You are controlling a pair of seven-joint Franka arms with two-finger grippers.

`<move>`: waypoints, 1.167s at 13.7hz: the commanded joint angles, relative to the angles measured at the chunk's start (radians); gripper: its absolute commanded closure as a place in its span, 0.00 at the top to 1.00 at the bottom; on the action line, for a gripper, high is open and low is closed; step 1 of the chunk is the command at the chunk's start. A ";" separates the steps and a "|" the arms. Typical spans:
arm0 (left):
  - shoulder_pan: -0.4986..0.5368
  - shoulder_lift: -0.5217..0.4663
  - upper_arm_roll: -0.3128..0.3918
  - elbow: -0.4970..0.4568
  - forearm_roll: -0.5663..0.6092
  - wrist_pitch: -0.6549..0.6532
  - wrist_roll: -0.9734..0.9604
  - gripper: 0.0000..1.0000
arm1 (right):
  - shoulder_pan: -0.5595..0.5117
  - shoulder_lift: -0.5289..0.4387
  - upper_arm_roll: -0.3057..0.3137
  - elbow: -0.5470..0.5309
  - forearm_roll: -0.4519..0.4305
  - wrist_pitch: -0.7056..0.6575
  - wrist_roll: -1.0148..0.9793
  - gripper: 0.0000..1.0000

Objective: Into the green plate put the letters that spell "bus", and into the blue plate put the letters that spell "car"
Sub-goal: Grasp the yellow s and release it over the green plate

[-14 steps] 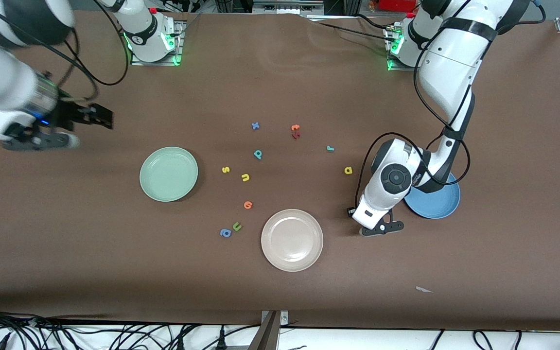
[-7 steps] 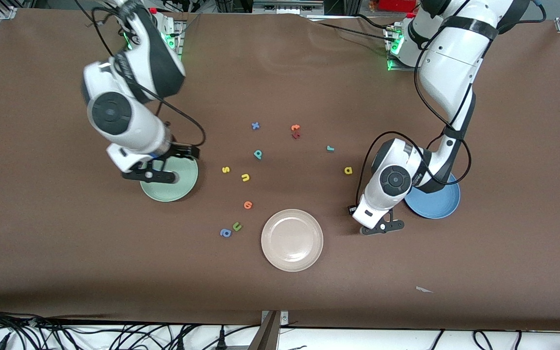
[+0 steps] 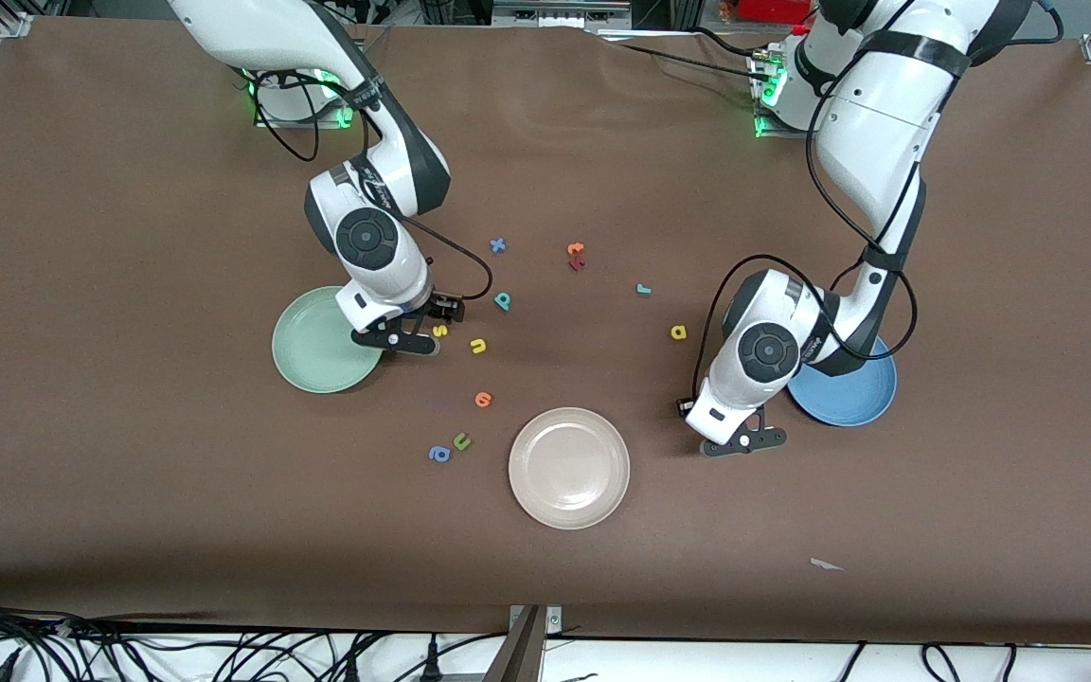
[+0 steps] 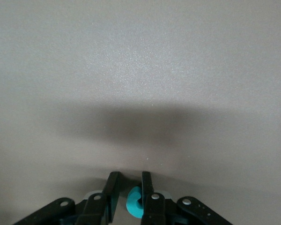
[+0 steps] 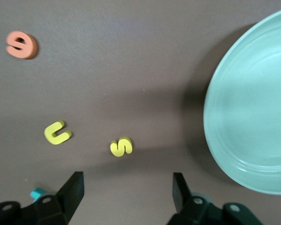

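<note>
My right gripper hangs open, low over the table between the green plate and the yellow s. In the right wrist view the yellow s lies just ahead of the open gripper, with the yellow u beside it and the green plate close by. The teal b, yellow u, teal r and yellow a lie loose. My left gripper is down at the table beside the blue plate. Its fingers stand slightly apart, and the teal c rests against one of them.
A beige plate sits near the front camera. Other loose letters are a blue x, orange ones, a green u and a blue a. A paper scrap lies near the front edge.
My right arm has swung in from its end of the table, across the green plate, to the yellow s. The left arm has stayed where it was.
</note>
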 commanded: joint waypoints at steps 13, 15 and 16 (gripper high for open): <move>-0.019 -0.002 -0.009 -0.005 0.020 -0.026 -0.008 0.40 | 0.023 0.104 -0.011 -0.004 -0.055 0.179 0.009 0.47; -0.020 -0.002 -0.009 -0.008 0.020 -0.031 -0.007 0.40 | 0.024 0.113 -0.011 -0.004 -0.058 0.187 0.009 0.44; -0.022 -0.004 -0.009 -0.006 0.020 -0.037 -0.007 0.40 | 0.024 0.115 -0.011 -0.004 -0.060 0.188 0.007 0.37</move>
